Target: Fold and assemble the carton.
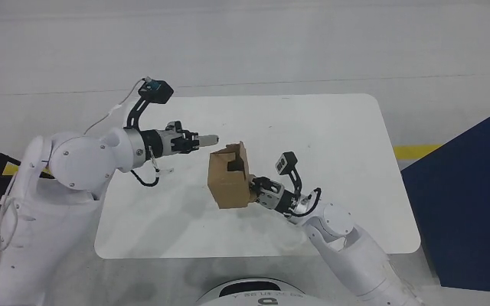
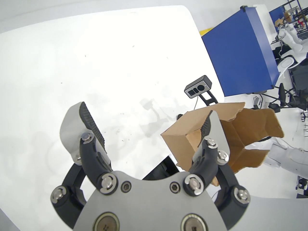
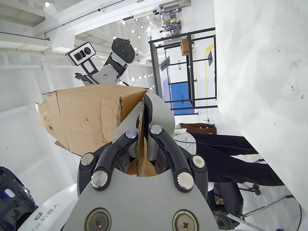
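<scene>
Two pincers are flanking one brown carton, which is held half-folded in the air above the middle of the white bench. The right pincer is clamping a carton wall tightly. The left pincer is hovering wide open, holding nothing, just beside the upper flaps.

Brown cardboard carton, partly erected, upper flaps open and ragged, tilted, near the table middle.

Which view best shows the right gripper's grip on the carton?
Right wrist view: the right gripper clamps a carton wall edge-on. Top view shows them meeting from above; left wrist view shows the carton's flaps.
</scene>
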You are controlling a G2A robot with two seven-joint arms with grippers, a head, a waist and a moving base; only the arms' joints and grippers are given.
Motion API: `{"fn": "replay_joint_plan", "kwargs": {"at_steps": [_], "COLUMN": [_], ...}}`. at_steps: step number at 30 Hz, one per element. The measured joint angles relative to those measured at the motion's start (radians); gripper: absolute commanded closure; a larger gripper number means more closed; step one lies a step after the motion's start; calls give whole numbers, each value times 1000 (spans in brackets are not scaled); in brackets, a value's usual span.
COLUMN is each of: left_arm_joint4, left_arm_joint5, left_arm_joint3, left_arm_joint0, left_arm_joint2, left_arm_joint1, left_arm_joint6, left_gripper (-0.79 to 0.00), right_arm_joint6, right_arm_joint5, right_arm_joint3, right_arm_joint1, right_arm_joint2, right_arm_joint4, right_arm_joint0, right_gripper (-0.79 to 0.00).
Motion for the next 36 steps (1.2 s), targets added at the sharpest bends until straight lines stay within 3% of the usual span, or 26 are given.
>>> {"fn": "replay_joint_plan", "kwargs": {"at_steps": [9,23,27,36], "left_arm_joint4": [13,103,105,-75], "left_arm_joint5": [-8,11,10,-55], "left_arm_joint3": [24,26,23,-30], "left_arm_joint0": [-131,-172,-168,-134], "left_arm_joint2": [150,230,220,56], "left_arm_joint1": [-18,-24,-23,-9], "left_arm_joint6": [-85,-123,-109,-88], "left_gripper": [-785,-785,-785,-785], "right_arm_joint6": [-1,2,3,17], "right_arm_joint5": [-22,-17,-19,-45], "right_arm_joint3": [-13,-16,-10,2], "right_arm_joint1": [5,4,3,4], "right_arm_joint2": [18,10,8,24], "right_arm_joint4": [-8,-14,-9,18], "right_arm_joint0": [-33,-33,-28,-41], "right_gripper": [0,0,0,0]}}
